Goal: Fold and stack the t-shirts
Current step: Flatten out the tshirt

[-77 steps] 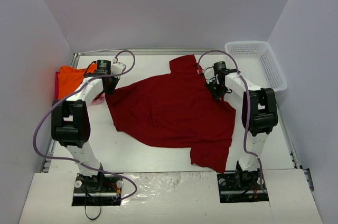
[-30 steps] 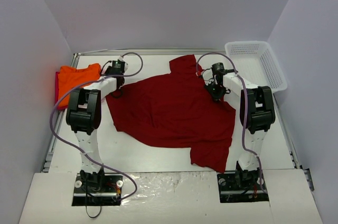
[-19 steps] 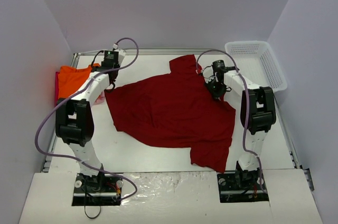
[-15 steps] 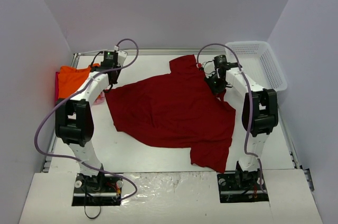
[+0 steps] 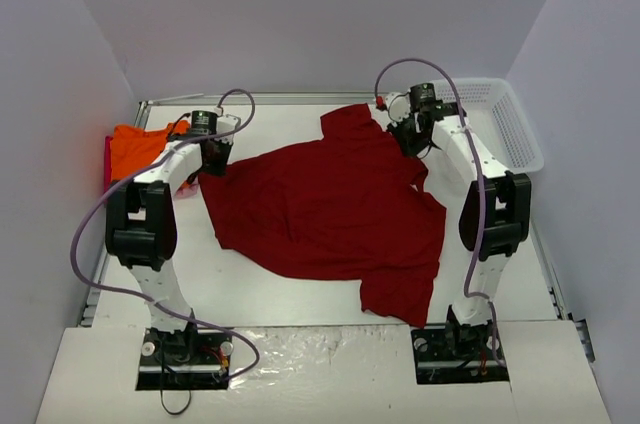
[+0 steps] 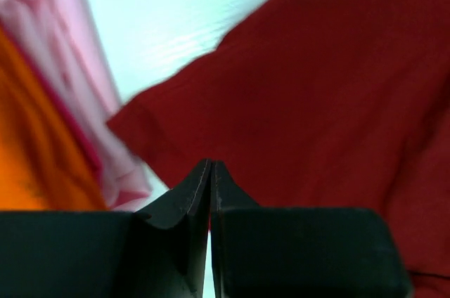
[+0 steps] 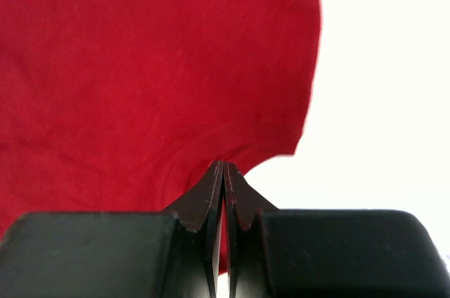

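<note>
table [image 5: 280, 294] | dark red t-shirt [image 5: 330, 214] spread mid-table | orange t-shirt [image 5: 135, 144], pink t-shirt [image 6: 84, 80] bunched at far-left edge

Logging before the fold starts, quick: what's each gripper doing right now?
Left gripper: jaws closed at the edge of the dark red t-shirt; hold unclear.
Right gripper: jaws closed, empty, over that shirt near its edge.
</note>
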